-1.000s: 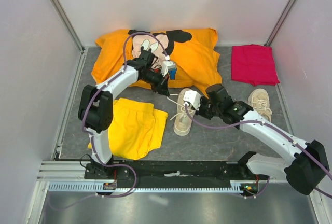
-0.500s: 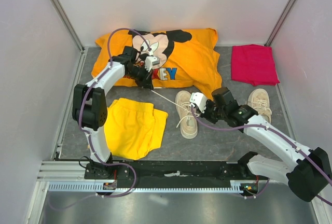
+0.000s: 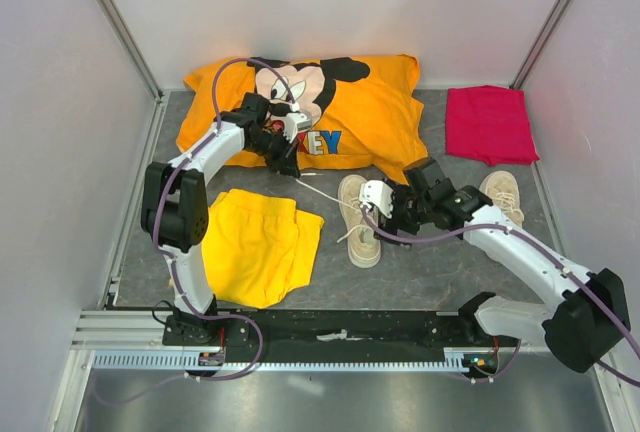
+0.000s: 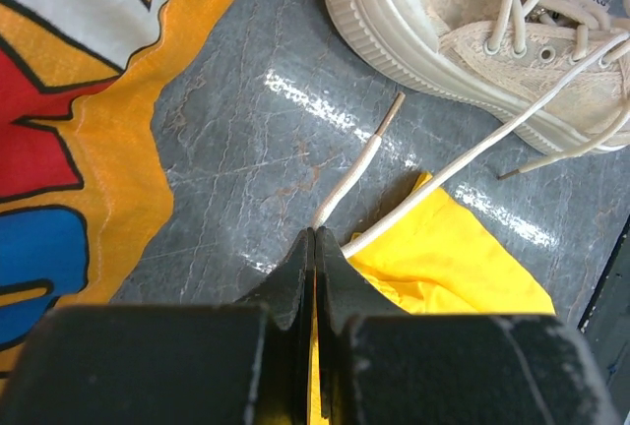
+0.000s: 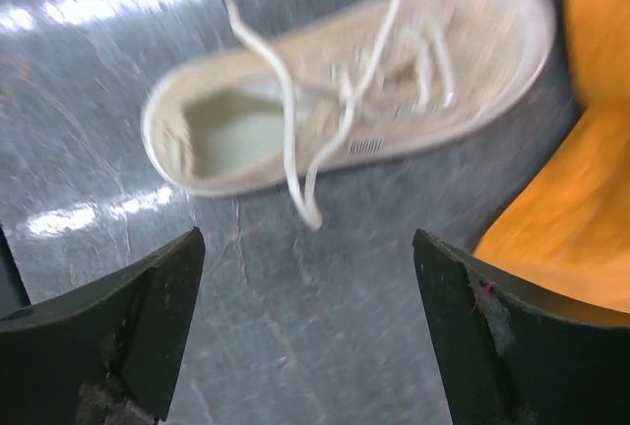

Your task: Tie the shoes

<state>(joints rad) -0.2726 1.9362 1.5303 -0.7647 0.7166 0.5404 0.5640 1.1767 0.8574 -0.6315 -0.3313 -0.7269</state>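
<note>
The left gripper [image 4: 313, 238] is pinched together on a white lace [image 4: 468, 161], which runs from its tips toward 4 o'clock in the top view to the nearer cream sneaker [image 3: 358, 220]. That shoe lies on the grey floor with its long axis roughly 12 to 6. The right gripper [image 3: 384, 214], jaws wide apart and empty, sits just at the shoe's 3 o'clock and is the nearer arm to the loose lace ends. The second sneaker [image 3: 503, 197] lies farther toward 3. The yellow shorts [image 3: 255, 247] lie at 9, the Mickey Mouse T-shirt [image 3: 350, 102] at 12, and a red folded cloth [image 3: 488, 124] at 2. Nothing stands in the way.
</note>
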